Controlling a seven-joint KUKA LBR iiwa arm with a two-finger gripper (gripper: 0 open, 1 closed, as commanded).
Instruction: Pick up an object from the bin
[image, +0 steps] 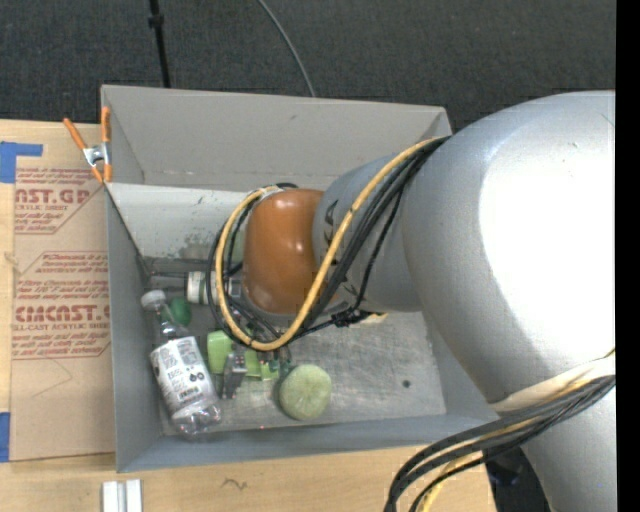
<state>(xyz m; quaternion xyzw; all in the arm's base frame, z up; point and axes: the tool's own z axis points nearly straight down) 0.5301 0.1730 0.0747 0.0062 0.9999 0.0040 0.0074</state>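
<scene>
My gripper (235, 372) reaches down at the bin's front left, mostly hidden under the arm's orange dome and cables. It stands over a light green block (218, 350) and a small green piece (258, 368). Just right of it lies a round pale green ball (303, 391). To its left a clear plastic bottle (181, 375) with a white label and white cap lies along the bin's left wall. I cannot make out anything held.
A small green cap (178, 311) lies near the bottle's neck. Behind it sits a dark rod with a pale cylinder end (198, 288). The arm covers the bin's right half and much of its middle.
</scene>
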